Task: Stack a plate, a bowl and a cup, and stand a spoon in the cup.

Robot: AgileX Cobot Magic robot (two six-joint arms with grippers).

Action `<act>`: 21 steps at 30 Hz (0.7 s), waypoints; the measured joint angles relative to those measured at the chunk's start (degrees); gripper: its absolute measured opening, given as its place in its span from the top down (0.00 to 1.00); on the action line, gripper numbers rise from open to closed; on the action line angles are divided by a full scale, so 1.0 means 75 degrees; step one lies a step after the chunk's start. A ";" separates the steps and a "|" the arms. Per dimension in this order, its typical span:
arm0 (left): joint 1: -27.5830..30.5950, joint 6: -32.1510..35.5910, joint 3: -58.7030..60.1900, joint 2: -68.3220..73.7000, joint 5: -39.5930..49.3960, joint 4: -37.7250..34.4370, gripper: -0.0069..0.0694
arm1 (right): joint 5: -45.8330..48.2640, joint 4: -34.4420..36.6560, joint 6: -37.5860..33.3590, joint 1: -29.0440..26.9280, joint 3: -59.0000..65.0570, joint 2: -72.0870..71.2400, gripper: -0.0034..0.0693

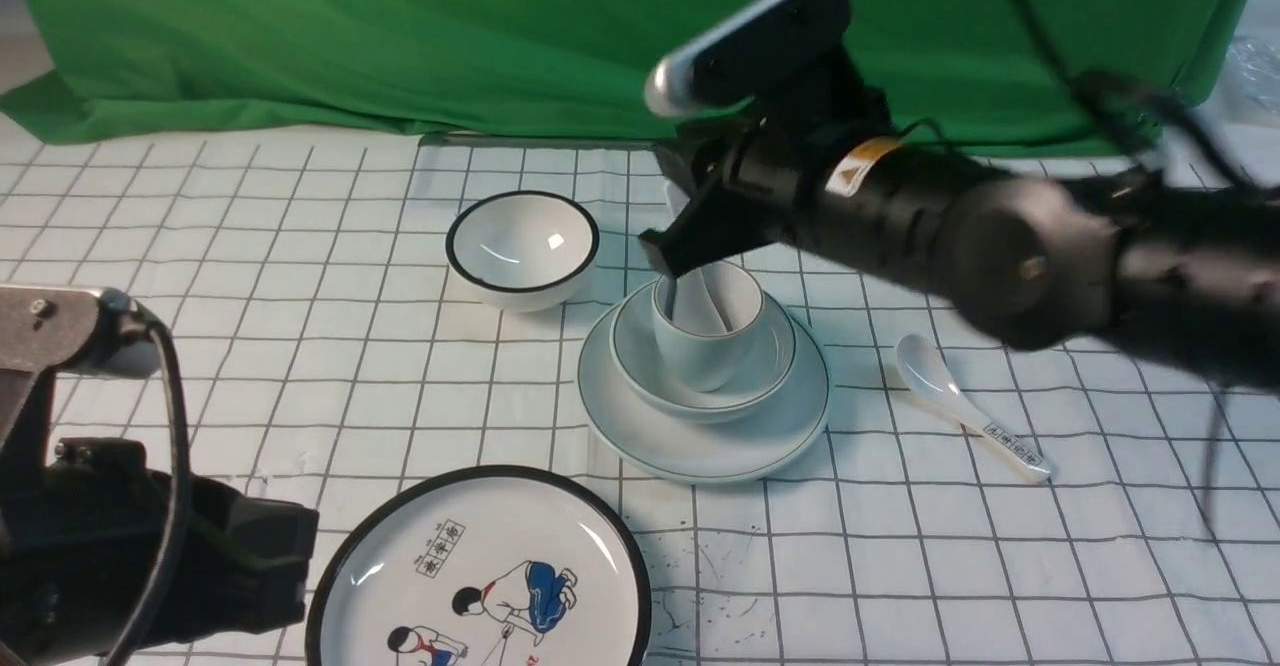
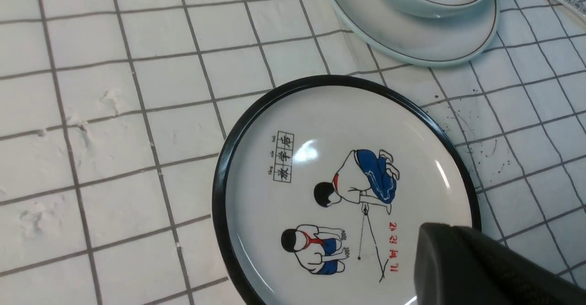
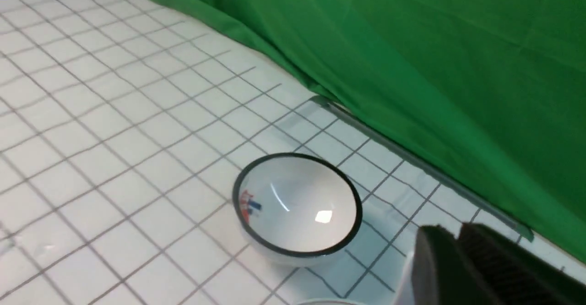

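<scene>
White and plain, the spoon [image 1: 725, 296] stands inside the cup [image 1: 705, 351]. Its long way goes up and down, and it leans a little. Its top is hidden behind the right pincer [image 1: 665, 256], so I cannot tell which end is up. The cup sits in the bowl [image 1: 770, 371], and the bowl sits on the plate [image 1: 700, 451]. All three are pale grey-green, in the middle of the table. The right pincer moves fast, high above the cup. Its two fingers [image 3: 432, 259] are squeezed close together, with nothing seen between them. The left pincer [image 2: 439, 250] is closed too, well above the table, beside a big cartoon plate [image 1: 480, 566] with a black rim. Nearby are a black-rimmed bowl [image 1: 522, 246] and a printed spoon [image 1: 970, 401]. The table cover [image 1: 250, 346] is white with grey squares. Green cloth [image 1: 400, 36] hangs behind.
</scene>
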 joint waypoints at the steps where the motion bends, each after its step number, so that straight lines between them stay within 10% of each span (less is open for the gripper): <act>1: 0.0000 0.0000 0.0000 0.0000 0.0001 0.0000 0.91 | 0.0498 0.0007 0.0158 -0.0239 0.0000 -0.0617 0.90; 8: 0.0000 0.0186 0.0000 0.0000 -0.0008 -0.0007 0.91 | 0.2748 -0.0402 0.1405 -0.2293 0.0290 -0.3643 0.92; 21: 0.0000 0.0612 0.0000 -0.1374 -0.0175 -0.0007 0.91 | 0.1250 -0.0765 0.2472 -0.3298 0.4592 -0.9141 0.92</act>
